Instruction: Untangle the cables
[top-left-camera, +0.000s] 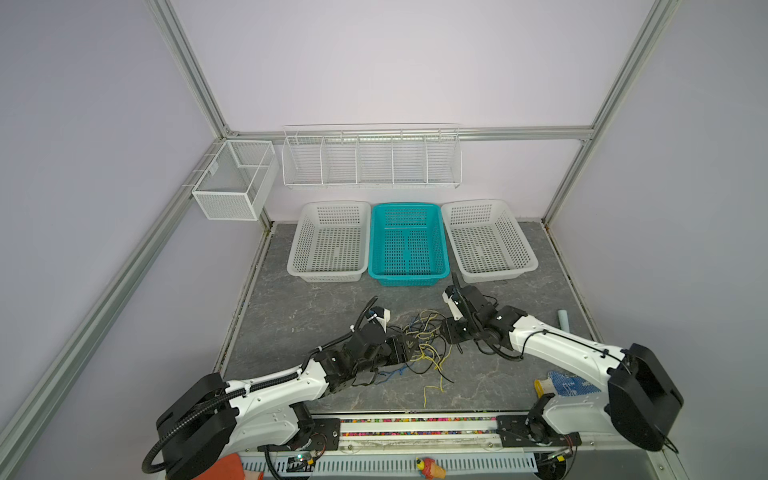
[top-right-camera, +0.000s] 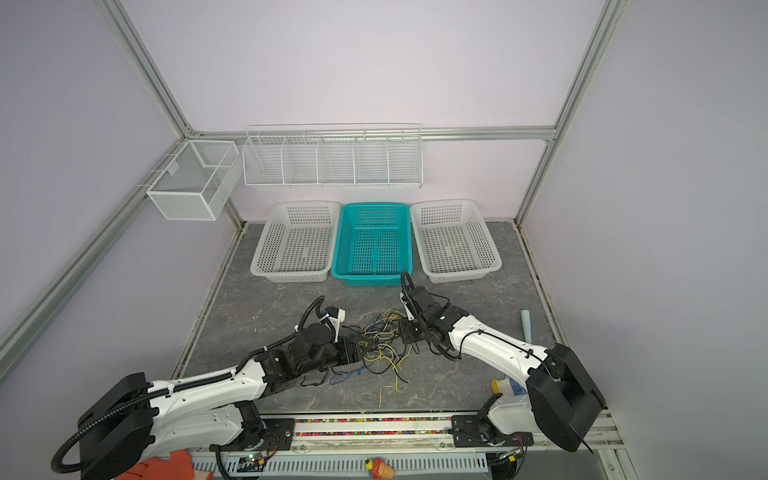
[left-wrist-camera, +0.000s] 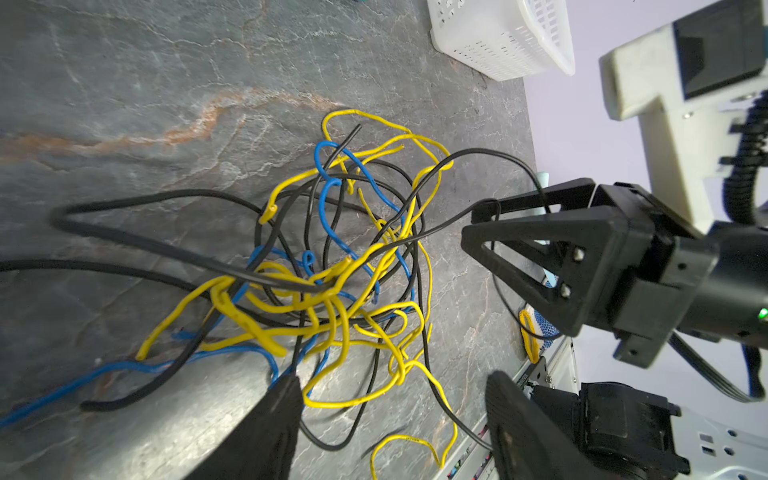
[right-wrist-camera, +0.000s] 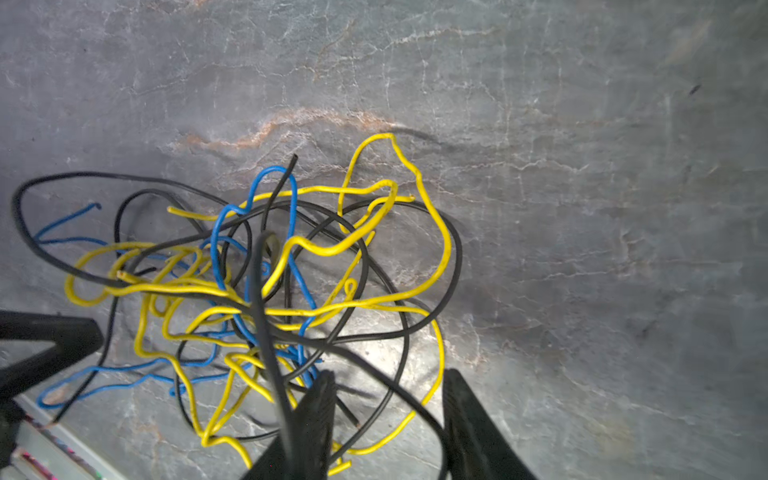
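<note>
The cables are a loose tangle of thin yellow, black and blue wires on the grey stone-look table, between the two arms in both top views. My left gripper is open and hangs low over the near side of the tangle, with yellow and black loops under the gap. My right gripper is open at the tangle's far right edge. A black cable runs up over one of its fingers and another black loop crosses the gap. In the left wrist view the right gripper has that black wire hooked over it.
Three baskets stand in a row behind the tangle: white, teal, white. Wire racks hang on the back wall. A pale blue cylinder and a blue-white cloth lie at the right.
</note>
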